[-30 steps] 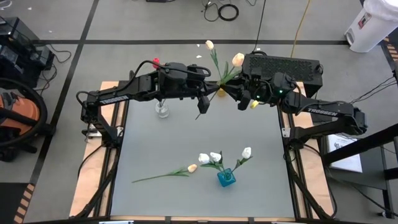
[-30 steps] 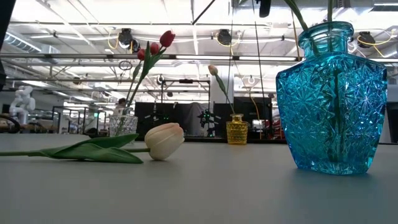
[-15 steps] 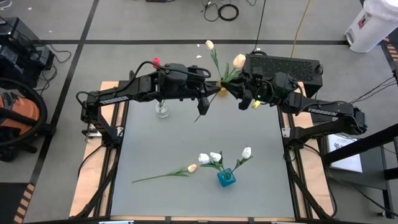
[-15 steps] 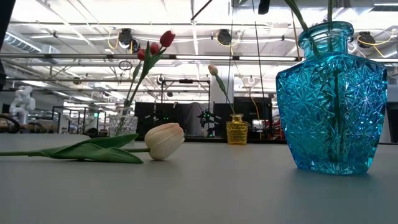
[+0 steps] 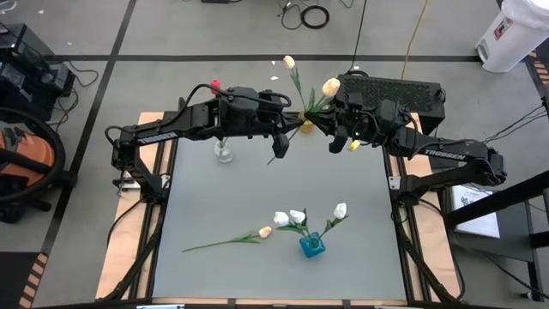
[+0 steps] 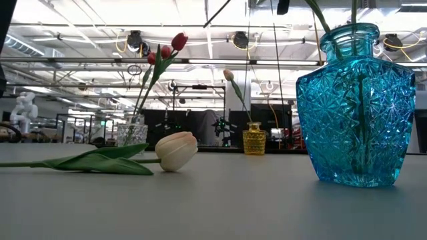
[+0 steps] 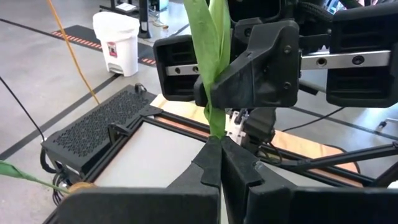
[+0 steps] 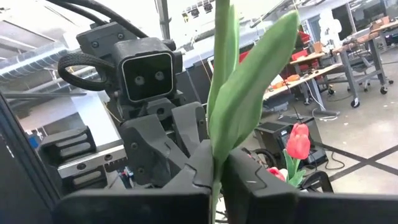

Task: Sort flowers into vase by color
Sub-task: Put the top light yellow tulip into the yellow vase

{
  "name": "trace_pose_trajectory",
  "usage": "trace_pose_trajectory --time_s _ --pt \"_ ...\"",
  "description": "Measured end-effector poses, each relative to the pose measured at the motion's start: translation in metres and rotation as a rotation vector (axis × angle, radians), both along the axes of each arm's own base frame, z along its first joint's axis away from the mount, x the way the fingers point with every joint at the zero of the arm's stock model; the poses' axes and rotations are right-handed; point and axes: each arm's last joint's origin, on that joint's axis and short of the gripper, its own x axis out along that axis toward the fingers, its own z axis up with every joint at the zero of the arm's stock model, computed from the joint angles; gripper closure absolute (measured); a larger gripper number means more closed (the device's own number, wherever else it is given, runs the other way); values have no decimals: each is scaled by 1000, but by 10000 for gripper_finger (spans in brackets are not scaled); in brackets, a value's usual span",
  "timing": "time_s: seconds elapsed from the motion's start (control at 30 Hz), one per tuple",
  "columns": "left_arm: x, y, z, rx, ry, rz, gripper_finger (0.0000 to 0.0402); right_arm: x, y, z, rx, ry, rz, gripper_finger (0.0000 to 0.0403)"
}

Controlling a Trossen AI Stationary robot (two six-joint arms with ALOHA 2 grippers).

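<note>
A cream-yellow flower (image 5: 331,86) hangs in the air above the table's far edge, between my two arms. My left gripper (image 7: 219,155) reaches in from the left and is shut on its green stem. My right gripper (image 8: 214,168) faces it from the right and is shut on the leaves, a little higher up. Behind them a small yellow vase (image 5: 304,127) holds another cream flower (image 5: 289,62). A clear vase (image 5: 223,153) holds red flowers (image 6: 175,44). At the near side a blue vase (image 5: 311,246) holds white flowers (image 5: 296,218). My left gripper pinches the flower's stem and leaf base (image 7: 216,127) between its two fingers, coming about level from the table's left and lying across the stem. The flower is lifted clear, its lower stem end (image 5: 274,160) hanging free. My right gripper pinches the long green leaves (image 8: 219,143) between its two fingers, from the table's right and across them, just above my left gripper's hold. The leaves stand up past the fingers, and the flower stays clear of the table.
One cream flower (image 5: 262,233) lies flat on the grey table, left of the blue vase, its stem (image 5: 214,244) stretching toward the left. A black perforated box (image 5: 390,90) sits beyond the far right corner. The table's middle (image 5: 274,193) is bare.
My right gripper has shut on the flower's leaves; a second ago its fingers stood apart around them. My left gripper has kept its hold. The flower head has shifted slightly.
</note>
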Motion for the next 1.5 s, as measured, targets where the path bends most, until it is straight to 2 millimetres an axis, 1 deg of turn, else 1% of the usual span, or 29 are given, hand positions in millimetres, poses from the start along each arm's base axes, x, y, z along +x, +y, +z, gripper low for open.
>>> trace_pose_trajectory --time_s 0.33,0.43,0.67,0.77,0.87,1.07,1.23,1.37,1.5 --pt "0 -1 -1 -26 -1 5 395 0 1 -1 -12 9 2 402" --pt "0 -2 -1 -27 3 3 372 0 1 -1 -11 12 2 402" --pt "-1 -2 -3 -69 20 19 305 -2 2 0 -24 16 -6 402" --pt "-4 -3 -5 -80 55 22 293 -6 3 1 -34 30 -11 403" --pt "-8 -3 -6 -79 83 33 291 -13 3 3 -33 51 -20 403" --pt "-27 -3 1 -47 131 108 290 -34 6 8 -54 92 -102 403" --pt "-45 -4 13 -7 115 138 290 -51 7 12 -73 116 -196 403" --pt "-61 -5 27 -1 66 150 290 -58 7 12 -85 166 -258 402" --pt "-82 -6 41 35 25 190 290 -61 6 20 -133 269 -315 402"
